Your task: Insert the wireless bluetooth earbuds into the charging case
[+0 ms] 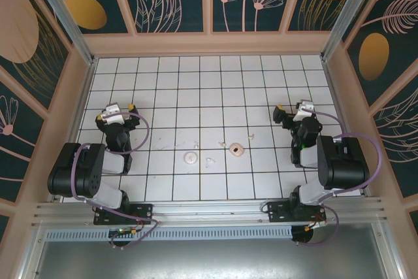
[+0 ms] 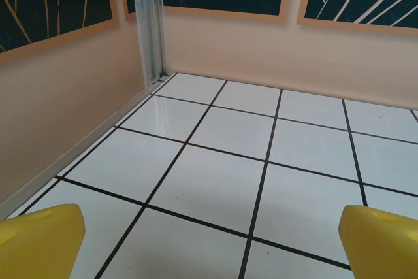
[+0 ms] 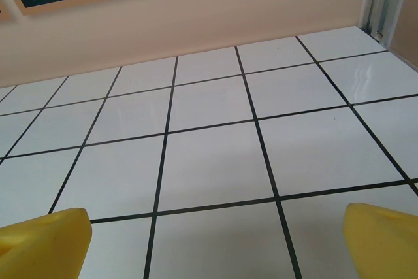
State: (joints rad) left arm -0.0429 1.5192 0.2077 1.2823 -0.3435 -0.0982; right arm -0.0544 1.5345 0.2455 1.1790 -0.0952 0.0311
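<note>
Top external view, far left: the left gripper (image 1: 117, 108) hangs over bare tiles (image 1: 170, 96) with its jaws spread wide and nothing between them. The left wrist view agrees, with yellow fingertips (image 2: 42, 240) at either edge and only floor between.

Toward the middle lies a flat white disc (image 1: 191, 157), which is no part of the job. Two pale specks (image 1: 209, 161) beside it are too small to name.

Next comes the left bud (image 1: 222, 144), lying loose on a tile. Just beside it is the case (image 1: 236, 150), flat on the floor with its dark spot facing up. The right bud (image 1: 251, 138) sits just past the case, apart from it.

The buds look very light, hard, smooth and rounded, so they will likely skid or pop out of a pinch. Closing squarely across the body, low against the tile, seems the safest hold. The case is also light and may slide when pushed, so the other arm may need to pin it by its sides.

Far right: the right gripper (image 1: 294, 106) is likewise spread and empty, well apart from the buds. Its wrist view shows yellow fingertips (image 3: 42, 243) over bare tile.
</note>
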